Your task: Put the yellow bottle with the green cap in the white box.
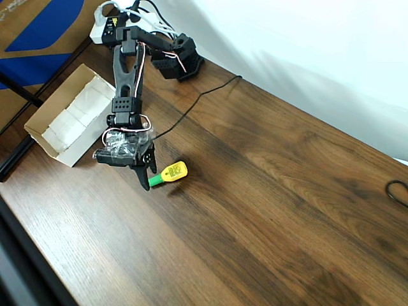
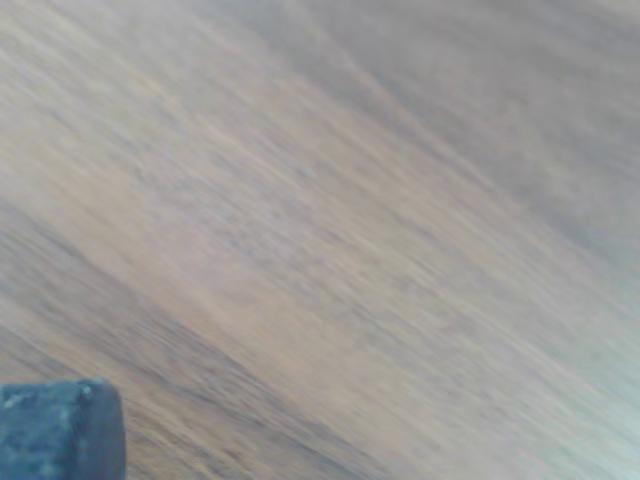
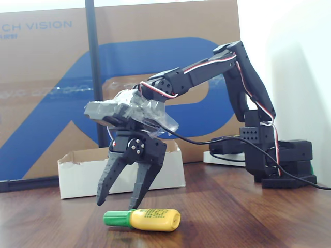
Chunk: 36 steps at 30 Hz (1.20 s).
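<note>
Item: the yellow bottle with the green cap (image 3: 142,219), lying on the table (image 1: 268,191) near the white box (image 1: 64,121); our gripper (image 3: 120,200), spread and empty above its cap end, should descend squarely over the body before closing.

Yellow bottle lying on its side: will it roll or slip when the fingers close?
Likely rolls: the bottle lies on its side on the bare table, and its body looks rounded. Smooth plastic may slip. It looks small and light, so a touch from the open gripper could nudge it.
</note>
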{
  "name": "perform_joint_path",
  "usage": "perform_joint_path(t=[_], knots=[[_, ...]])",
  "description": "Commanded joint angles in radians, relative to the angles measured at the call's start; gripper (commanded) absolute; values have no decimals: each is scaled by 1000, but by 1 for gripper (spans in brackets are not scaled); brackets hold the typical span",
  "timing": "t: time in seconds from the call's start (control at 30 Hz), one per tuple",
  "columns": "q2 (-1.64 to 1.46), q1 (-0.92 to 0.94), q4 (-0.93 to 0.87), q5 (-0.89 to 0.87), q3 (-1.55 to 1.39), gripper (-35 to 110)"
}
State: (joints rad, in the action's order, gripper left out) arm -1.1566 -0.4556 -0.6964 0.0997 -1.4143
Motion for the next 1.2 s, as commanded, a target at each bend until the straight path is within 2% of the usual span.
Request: perform_joint_path(t=[0.0, 0.57, 1.17], knots=[[-23, -34, -21, 15, 84, 26], [23, -206, -184, 34, 199, 24], [12, -123, -236, 26, 167, 22]])
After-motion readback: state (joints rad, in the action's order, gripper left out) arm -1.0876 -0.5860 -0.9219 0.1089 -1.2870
